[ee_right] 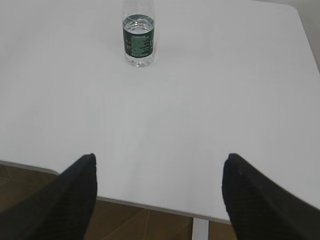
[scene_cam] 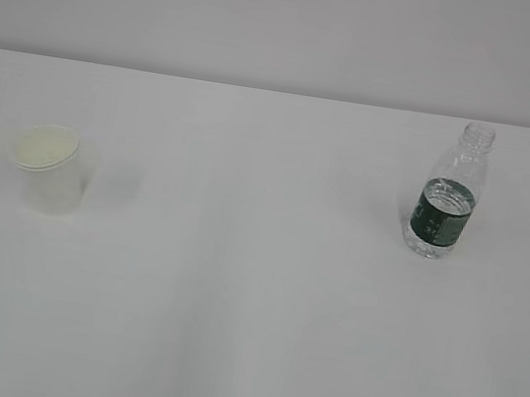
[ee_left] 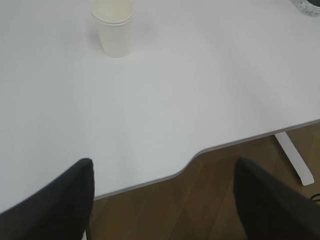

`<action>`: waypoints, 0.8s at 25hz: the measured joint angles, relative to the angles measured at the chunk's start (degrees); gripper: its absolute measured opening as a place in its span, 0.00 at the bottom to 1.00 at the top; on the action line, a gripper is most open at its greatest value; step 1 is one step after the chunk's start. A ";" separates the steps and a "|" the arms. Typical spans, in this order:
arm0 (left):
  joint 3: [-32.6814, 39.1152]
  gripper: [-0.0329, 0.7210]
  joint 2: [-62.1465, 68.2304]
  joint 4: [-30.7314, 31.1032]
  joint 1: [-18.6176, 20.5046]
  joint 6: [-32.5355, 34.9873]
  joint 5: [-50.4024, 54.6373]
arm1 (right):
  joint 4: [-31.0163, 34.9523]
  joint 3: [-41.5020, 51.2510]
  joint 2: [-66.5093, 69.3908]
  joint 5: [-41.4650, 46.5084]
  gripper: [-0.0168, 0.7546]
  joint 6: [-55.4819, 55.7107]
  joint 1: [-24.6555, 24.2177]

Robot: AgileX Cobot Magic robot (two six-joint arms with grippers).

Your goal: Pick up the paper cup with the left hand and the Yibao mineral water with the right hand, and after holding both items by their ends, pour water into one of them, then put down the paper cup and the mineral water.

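Observation:
The white paper cup (scene_cam: 50, 169) stands upright at the left of the white table (scene_cam: 249, 306); it also shows at the top of the left wrist view (ee_left: 113, 26). The Yibao bottle (scene_cam: 448, 194), clear, capless, with a dark green label and some water, stands upright at the right; it also shows in the right wrist view (ee_right: 138, 36). Neither gripper shows in the exterior view. My left gripper (ee_left: 163, 165) is open and empty, back over the table's front edge, far from the cup. My right gripper (ee_right: 158, 160) is open and empty, near the front edge, far from the bottle.
The table's front edge (ee_left: 210, 146) curves inward, with brown floor (ee_left: 190, 205) below it. A white table leg (ee_left: 295, 157) stands at the right in the left wrist view. The bottle's base (ee_left: 307, 6) shows at that view's top right corner. A plain wall (scene_cam: 291, 23) is behind.

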 joint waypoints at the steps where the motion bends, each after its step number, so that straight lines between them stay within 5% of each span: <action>1: 0.00 0.88 0.00 0.00 0.00 0.00 0.00 | 0.00 0.00 0.00 0.00 0.79 0.00 0.00; 20: 0.00 0.85 0.00 0.00 0.00 0.00 0.00 | 0.00 0.00 0.00 0.00 0.79 0.00 0.00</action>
